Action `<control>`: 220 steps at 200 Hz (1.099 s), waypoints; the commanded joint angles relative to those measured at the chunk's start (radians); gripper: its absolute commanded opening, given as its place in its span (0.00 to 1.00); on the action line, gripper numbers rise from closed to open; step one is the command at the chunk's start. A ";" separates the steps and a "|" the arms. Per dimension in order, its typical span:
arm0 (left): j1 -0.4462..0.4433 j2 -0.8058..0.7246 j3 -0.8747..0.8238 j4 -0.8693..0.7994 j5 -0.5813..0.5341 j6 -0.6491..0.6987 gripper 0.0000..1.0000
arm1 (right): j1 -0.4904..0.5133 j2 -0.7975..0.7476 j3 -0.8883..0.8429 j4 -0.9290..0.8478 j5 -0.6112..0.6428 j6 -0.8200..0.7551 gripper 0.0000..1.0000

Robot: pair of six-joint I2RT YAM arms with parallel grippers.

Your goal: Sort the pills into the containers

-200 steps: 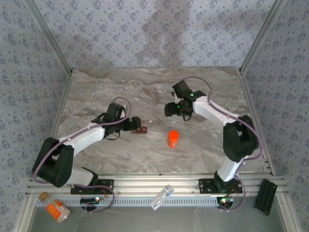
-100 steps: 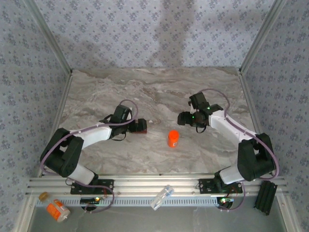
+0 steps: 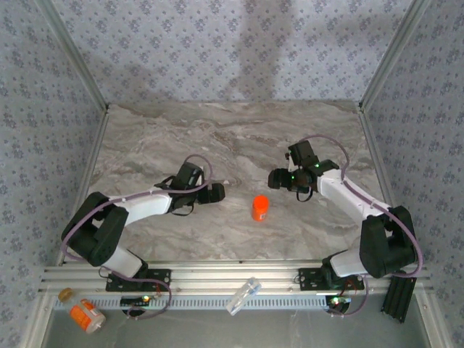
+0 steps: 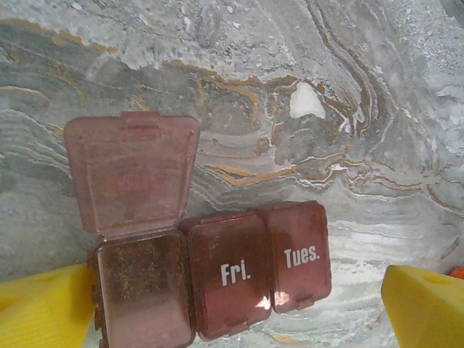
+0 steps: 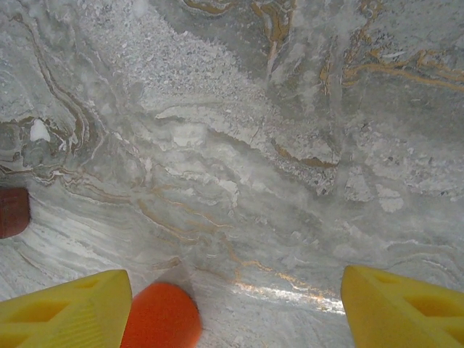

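The box (image 4: pixel 217 279) lies left of the table's (image 3: pixel 145 138) centre, one end lid up, "Fri." and "Tues." lids shut. The left gripper (image 3: pixel 214 192) hangs over it, fingers (image 4: pixel 424 308) wide on either side. The right gripper (image 5: pixel 235 312), also spread, hovers behind and to the right of an orange cylinder (image 5: pixel 161 317).

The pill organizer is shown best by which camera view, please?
Left wrist view: the pill organizer sits close, one lid open, "Fri." and "Tues." readable. The right wrist view catches its corner at the left edge; from above, the left gripper covers it.
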 commanded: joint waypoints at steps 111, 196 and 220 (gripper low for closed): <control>-0.073 0.075 0.050 0.045 -0.019 -0.036 1.00 | -0.007 -0.031 -0.033 0.012 -0.007 0.010 0.78; -0.149 0.157 0.144 0.063 -0.011 -0.053 1.00 | -0.017 -0.093 -0.050 -0.010 0.120 0.012 1.00; -0.173 0.158 0.147 0.068 -0.013 -0.065 1.00 | -0.021 -0.101 -0.043 -0.025 0.145 0.016 1.00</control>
